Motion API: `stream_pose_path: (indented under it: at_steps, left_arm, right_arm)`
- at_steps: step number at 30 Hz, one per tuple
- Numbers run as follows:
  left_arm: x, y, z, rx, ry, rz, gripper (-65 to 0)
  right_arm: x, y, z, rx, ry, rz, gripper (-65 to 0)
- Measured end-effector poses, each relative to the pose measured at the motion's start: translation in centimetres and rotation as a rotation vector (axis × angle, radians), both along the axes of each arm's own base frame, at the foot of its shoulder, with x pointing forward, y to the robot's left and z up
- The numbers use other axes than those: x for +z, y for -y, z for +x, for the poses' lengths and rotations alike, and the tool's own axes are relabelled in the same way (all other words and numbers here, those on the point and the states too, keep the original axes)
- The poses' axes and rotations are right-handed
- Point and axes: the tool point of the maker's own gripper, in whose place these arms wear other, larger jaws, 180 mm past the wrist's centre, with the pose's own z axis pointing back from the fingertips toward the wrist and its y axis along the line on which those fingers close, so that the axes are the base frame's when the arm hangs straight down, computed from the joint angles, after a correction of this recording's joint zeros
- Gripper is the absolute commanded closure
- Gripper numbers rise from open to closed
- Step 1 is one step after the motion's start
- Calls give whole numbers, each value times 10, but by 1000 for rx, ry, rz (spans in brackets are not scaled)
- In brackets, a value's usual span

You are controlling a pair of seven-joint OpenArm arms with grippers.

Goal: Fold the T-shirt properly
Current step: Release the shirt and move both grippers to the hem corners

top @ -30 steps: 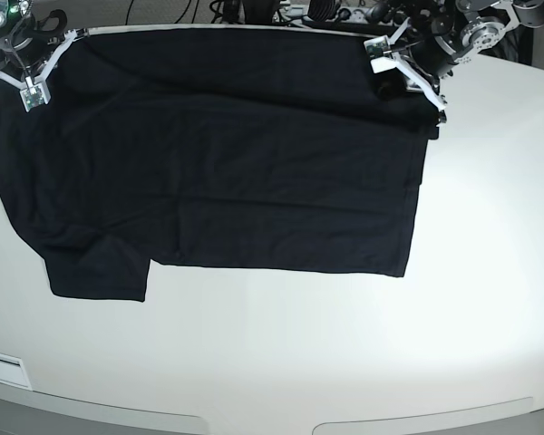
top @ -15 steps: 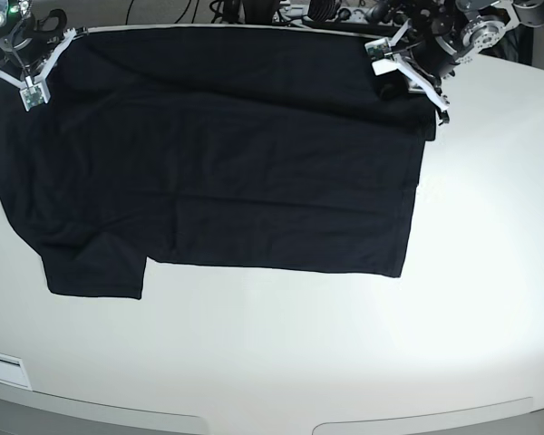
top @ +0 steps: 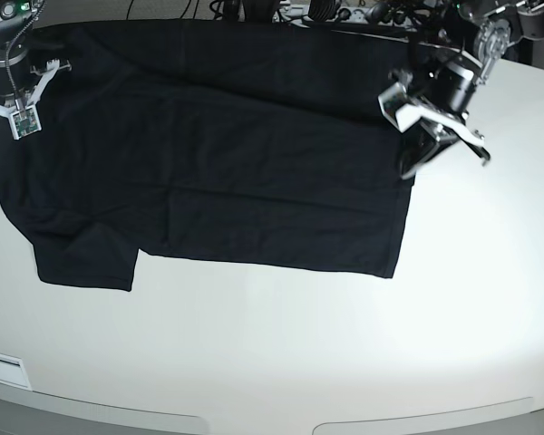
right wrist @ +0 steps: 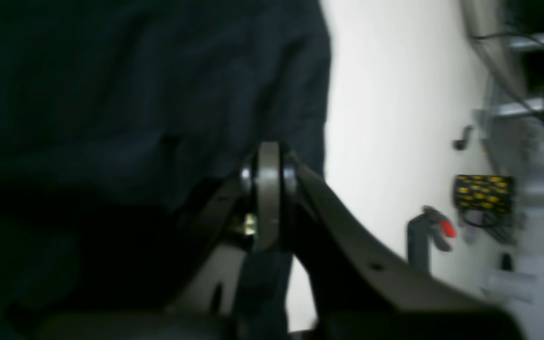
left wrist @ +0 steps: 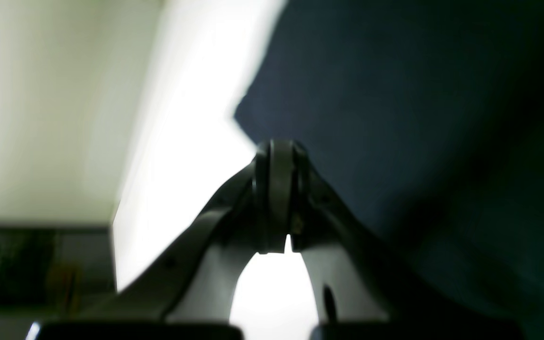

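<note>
Both grippers pinch the shirt (top: pixel 227 163): left gripper (left wrist: pixel 274 189) shut at 3 o'clock, right gripper (right wrist: pixel 267 198) at 9. They should draw the edge evenly, keeping the cloth taut.

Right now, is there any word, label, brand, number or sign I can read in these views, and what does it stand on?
None can be read.
T-shirt: plain black, no print showing.
Yellow-and-black patterned patch beyond the table, right wrist view: too blurred to tell if it is text.
Pale strip at the table's near left edge: too small to read.
</note>
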Motion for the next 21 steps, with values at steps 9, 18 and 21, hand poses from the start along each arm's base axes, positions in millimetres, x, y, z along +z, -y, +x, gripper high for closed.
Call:
stream_pose_path:
  at_steps: [9,18,21]
  left_arm:
    - [-9,-105,125,346,-122,-513,0]
    - [-123,-108,156,447,-728,-1052,-306]
    - [-127,-88,168,423,-798,-1183,-306]
  right_arm:
    - [3,2,2,-11,17,-6,-82]
    - [4,3,1,-20,23,-6,-82]
    - [7,3,6,-19,40,-3,-82]
